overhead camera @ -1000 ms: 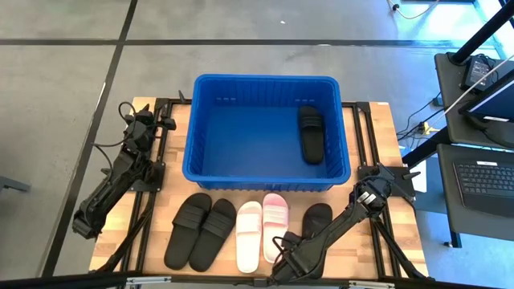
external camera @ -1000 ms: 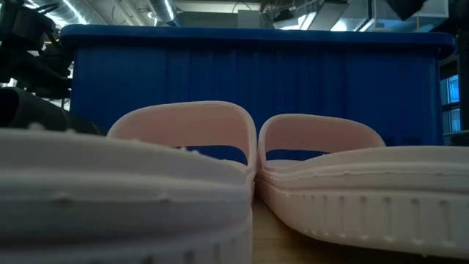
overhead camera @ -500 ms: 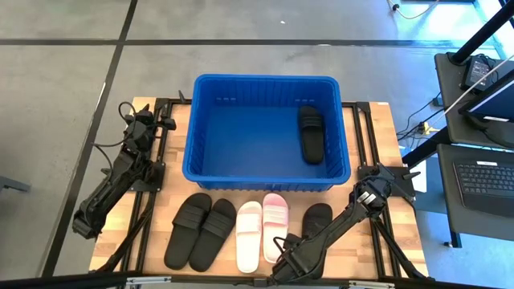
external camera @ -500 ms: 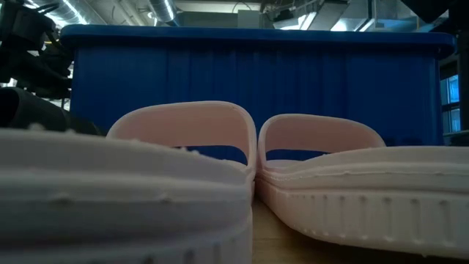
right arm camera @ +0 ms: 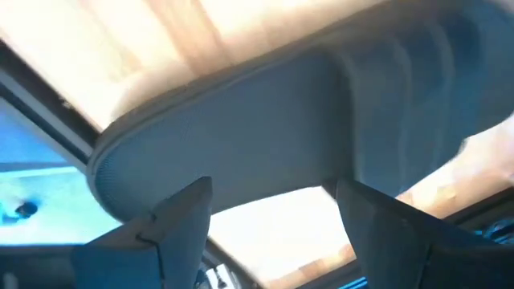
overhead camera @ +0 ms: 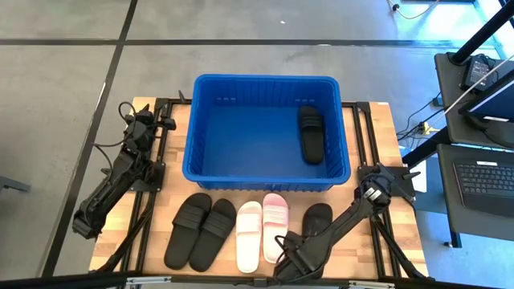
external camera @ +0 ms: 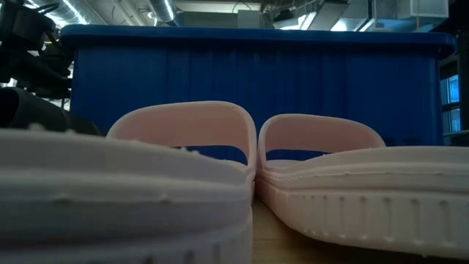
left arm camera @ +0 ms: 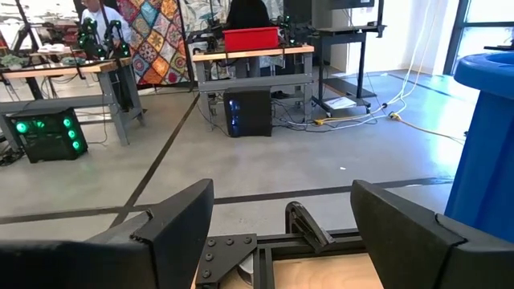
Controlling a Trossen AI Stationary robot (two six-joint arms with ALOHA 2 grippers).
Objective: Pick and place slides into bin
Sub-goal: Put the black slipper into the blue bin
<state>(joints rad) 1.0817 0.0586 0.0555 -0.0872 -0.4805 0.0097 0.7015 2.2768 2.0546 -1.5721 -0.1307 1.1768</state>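
Note:
The blue bin stands mid-table with one black slide lying flat in it. Along the near edge lie a black pair, a white slide, a pink slide and a single black slide. My right gripper points down, open, just above the single slide's rounded end, its fingertips over that slide's edge. My left gripper is open and level at the table's left, pointing past the bin's wall.
The low view is filled by the white slide and the pink slide, with the bin's ribbed wall behind them. Black frame rails run beside the bin. A desk with a laptop stands off the table's right.
My right gripper has risen a little above the single black slide, still open. The slides and the bin lie as before.

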